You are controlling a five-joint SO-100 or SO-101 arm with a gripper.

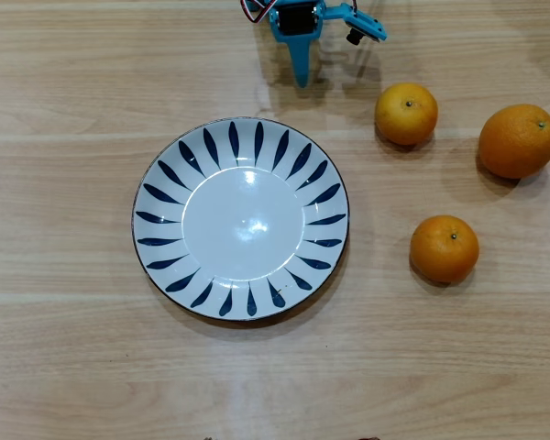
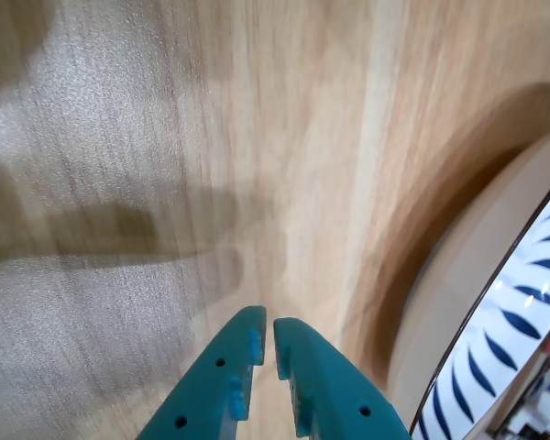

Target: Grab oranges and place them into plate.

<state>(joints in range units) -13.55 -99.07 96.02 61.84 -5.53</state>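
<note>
In the overhead view, the plate (image 1: 241,218) was seen lying flat on the wooden worktop (image 1: 64,348), left of centre, with nothing on it. Three oranges were found on the worktop to the right of the plate, all apart from it and from one another: a smaller orange (image 1: 406,114) nearest the upper rim, the largest, deeper-coloured orange (image 1: 519,140) close to the right edge, and a third orange (image 1: 444,248) lower down. The teal jaws (image 1: 301,75) were seen at the top edge, pointing down toward the plate and just short of its rim. In the wrist view, the jaws (image 2: 264,333) were shown nearly closed, with only a thin slit between the tips and nothing held, above bare worktop (image 2: 119,137); the plate rim (image 2: 522,312) was visible at the right.
</note>
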